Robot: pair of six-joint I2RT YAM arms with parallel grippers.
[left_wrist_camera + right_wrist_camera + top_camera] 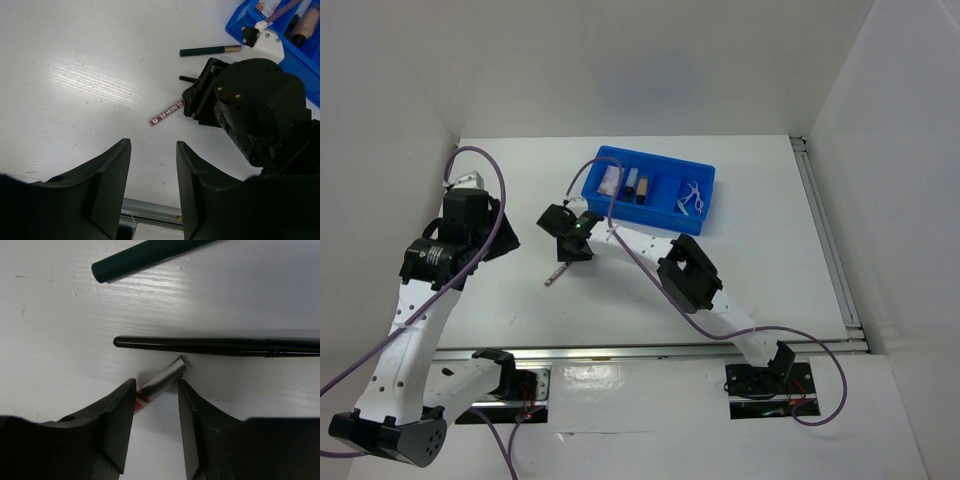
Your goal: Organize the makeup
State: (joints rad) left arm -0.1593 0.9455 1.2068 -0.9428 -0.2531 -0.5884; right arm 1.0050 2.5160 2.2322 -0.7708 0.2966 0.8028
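Note:
My right gripper (156,390) is open and low over the table, its fingers on either side of the silver end of a red-patterned pencil (163,382). That pencil lies loose on the table in the top view (557,273) and the left wrist view (166,112). A thin black pencil (215,346) and a dark green pencil (145,257) lie just beyond it. The blue tray (698,172) holds a pinkish packet (610,180), a beige black-tipped tube (643,188) and pale tools (692,197). My left gripper (152,152) is open and empty, raised at the left.
The right arm's wrist (250,110) fills the right of the left wrist view, next to the tray's corner (237,27). White walls enclose the table on the left, back and right. A metal rail (650,350) runs along the front edge.

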